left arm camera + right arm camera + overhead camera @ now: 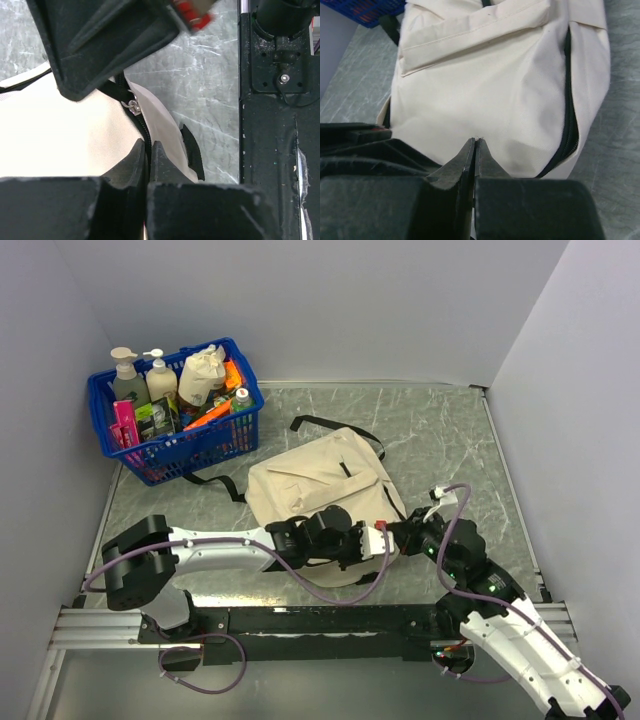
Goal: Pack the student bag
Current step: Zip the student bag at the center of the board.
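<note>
Bag lies flat on the table, about mid-table, just right of and nearer than the blue basket. One black strap loops out past its far edge. The basket sits in the far-left corner, full of pump bottles, a cream pouch and other small items. Both arms meet at the bag's near-right edge. Left arm reaches across from the left. The left end effector is narrow, fingers almost together right at the black zipper line, with the metal zipper pull just beyond the tips. Cannot tell if it pinches any fabric. A black arm part with a red label hangs over the bag at the top of the left wrist view. The right end effector is closed, tips pressed together against the cream fabric at the bag's edge; a grip on cloth is not clear. In the right wrist view the pocket flap is on top and the side zipper runs down the bag's right side.
</note>
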Robot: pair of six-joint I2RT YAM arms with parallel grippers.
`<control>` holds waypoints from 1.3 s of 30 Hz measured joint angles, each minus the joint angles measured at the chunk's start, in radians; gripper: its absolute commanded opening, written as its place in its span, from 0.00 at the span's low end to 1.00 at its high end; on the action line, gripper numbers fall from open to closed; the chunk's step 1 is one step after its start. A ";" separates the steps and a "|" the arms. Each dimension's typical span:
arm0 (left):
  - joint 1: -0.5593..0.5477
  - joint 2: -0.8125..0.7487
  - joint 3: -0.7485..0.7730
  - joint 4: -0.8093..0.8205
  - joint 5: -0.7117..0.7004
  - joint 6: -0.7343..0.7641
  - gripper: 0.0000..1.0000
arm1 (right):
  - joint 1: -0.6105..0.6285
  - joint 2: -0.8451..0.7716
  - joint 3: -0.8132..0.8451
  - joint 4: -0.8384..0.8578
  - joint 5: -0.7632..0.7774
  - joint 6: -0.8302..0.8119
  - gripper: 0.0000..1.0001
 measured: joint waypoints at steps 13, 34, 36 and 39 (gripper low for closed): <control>-0.030 0.010 0.119 -0.153 -0.002 0.092 0.01 | -0.140 0.272 0.059 -0.018 0.232 0.027 0.00; -0.056 0.045 0.383 -0.496 0.171 0.456 0.01 | -0.287 0.727 0.264 0.228 0.155 -0.008 0.00; -0.051 0.044 0.389 -0.504 0.171 0.470 0.01 | -0.291 0.747 0.303 0.218 0.124 -0.008 0.00; -0.050 0.026 0.365 -0.503 0.176 0.472 0.01 | -0.297 0.708 0.275 0.235 0.069 0.003 0.00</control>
